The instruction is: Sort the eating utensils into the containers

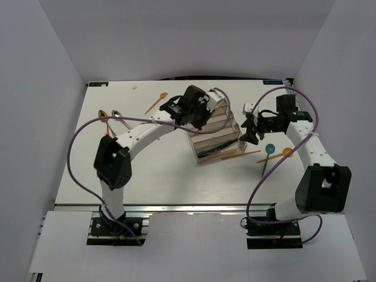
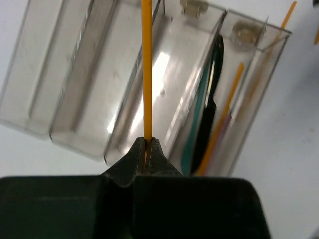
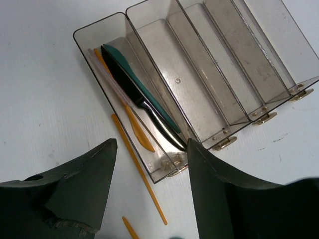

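Observation:
My left gripper (image 1: 197,113) is over the far end of the clear stepped tray (image 1: 202,154). In the left wrist view the gripper (image 2: 147,142) is shut on a thin orange utensil handle (image 2: 146,69), which hangs above a middle compartment (image 2: 134,99). The lowest compartment (image 3: 94,37) holds a teal knife (image 3: 144,84), a black knife (image 3: 130,85), an orange knife (image 3: 137,130) and a pale one. My right gripper (image 1: 247,133) is open and empty (image 3: 152,144) just right of the tray's end. An orange stick (image 3: 138,169) lies beside the tray.
A teal spoon (image 1: 267,155) and an orange spoon (image 1: 282,153) lie right of the tray, near the right arm. An orange utensil (image 1: 155,103) and gold and silver spoons (image 1: 111,115) lie at the far left. The three upper compartments (image 3: 234,64) hold nothing.

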`<state>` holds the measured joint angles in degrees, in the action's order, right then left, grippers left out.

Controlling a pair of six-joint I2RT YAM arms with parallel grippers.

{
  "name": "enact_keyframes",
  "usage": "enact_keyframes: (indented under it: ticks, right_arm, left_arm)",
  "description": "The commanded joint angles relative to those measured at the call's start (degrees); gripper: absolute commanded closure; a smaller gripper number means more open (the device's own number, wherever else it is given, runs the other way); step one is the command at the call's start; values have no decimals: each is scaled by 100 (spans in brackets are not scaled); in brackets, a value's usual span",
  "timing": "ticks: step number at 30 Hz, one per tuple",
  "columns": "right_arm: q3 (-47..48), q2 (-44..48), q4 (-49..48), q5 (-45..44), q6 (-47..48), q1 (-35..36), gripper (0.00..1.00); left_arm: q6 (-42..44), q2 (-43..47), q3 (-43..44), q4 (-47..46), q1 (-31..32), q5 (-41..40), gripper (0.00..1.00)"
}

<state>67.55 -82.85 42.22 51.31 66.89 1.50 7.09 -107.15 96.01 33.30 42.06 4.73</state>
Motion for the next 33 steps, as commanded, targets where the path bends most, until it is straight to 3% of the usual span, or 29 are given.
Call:
enact_keyframes:
  ticks: [1,7,11,14,15,17,21,27,33]
  right_arm:
    - [74,199,225,196,324,-44,35]
    - [-163,409,524,55,903,-79,34]
    - [-321,463,568,37,1203,-264,33]
    - [-391,410,577,-59,1334,-325,32]
    - [-426,392,586,-103,1422,-334,32]
    - [-514,278,804,-331,1799,-369,30]
    - [-550,-221,1575,-919,3981,-510,27]
    - [266,-1241,2519,-1255,5333,-923,26]
    - [461,-1997,2450,-1361,5888,-923,24]
  left_arm:
    - [1672,-821,881,-87,-58,616,100]
    - [1892,-1378,1280,-517,-199,872,100]
    - [1805,-1492,1175,-684,-216,854,94]
    - [1708,-1484,1087,-702,-216,889,80]
    - [1690,-1432,1052,-711,-216,880,63]
    - [1646,-1361,990,-711,-216,863,60]
    - [1453,-1133,955,-720,-216,784,55]
    - [918,-404,622,-711,-251,556,45]
    - [-135,1256,-1116,-947,-558,230,45]
